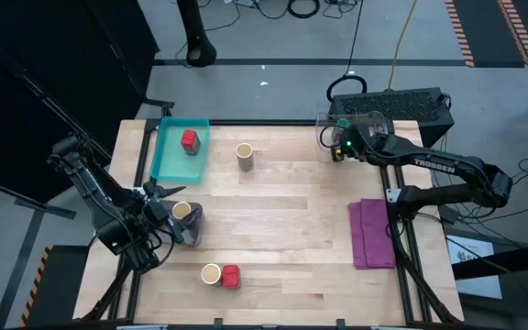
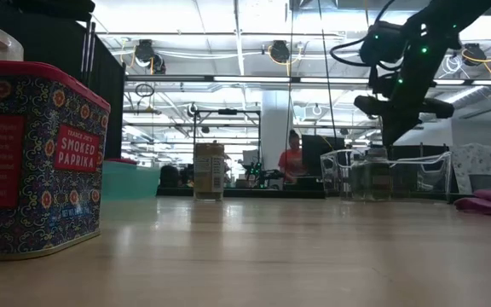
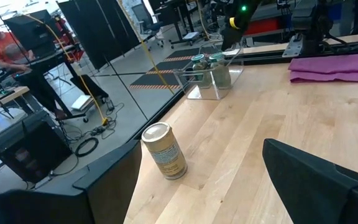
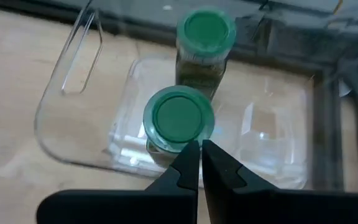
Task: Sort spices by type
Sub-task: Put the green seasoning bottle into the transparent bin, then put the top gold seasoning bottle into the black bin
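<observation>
While wood table [image 1: 291,220] lit | person [image 2: 293,159] bkgd | cloth [image 1: 372,234] rt

You can read "TRADER JOE'S SMOKED PAPRIKA" on a red label on the patterned red tin [image 2: 32,158] standing close to the low camera at the near left of the desk. On the right arm [image 1: 434,165] you can read "TROSSEN" in white letters along its dark link, seen from above at the far right. The printing on the tan jar [image 3: 163,151] in the left wrist view is too small for you to make out.
</observation>
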You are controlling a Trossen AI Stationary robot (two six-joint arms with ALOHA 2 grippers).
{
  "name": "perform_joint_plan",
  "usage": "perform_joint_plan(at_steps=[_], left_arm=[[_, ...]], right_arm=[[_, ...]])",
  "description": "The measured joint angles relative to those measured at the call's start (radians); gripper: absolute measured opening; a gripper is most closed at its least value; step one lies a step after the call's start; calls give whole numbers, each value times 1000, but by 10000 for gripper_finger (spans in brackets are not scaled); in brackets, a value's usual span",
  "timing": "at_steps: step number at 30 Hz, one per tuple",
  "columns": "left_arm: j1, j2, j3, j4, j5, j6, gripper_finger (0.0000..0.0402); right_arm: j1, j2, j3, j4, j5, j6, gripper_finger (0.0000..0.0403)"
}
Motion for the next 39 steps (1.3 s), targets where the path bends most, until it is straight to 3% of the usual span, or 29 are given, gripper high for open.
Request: perform_joint_plan(at_steps=[11,17,20,23,26,28,31,39], left_arm=[[0,0,0,2,0,0,341],[1,0,0,48,0,43,341],[14,0,0,245,2,259,341],[54,0,0,564,46,620,341],[99,0,0,896,150,950,341],[120,0,0,1052,243,1086,341],[133,1,0,1138,338,1145,341],[132,56,0,1181,369,1014,341]], right_arm=[[-8,-29,42,1,43,-64,0],[159,-134,67,79,3,-182,0],[305,-164,34,154,8,-212,0],[456,-164,-32,296,10,-213,0],[590,-153,-91,528,15,-243,0],[669,-132,-113,639,12,-260,0],[778,-82,-113,763,9,-264,0],[1003,72,-113,894,4,-231,0]])
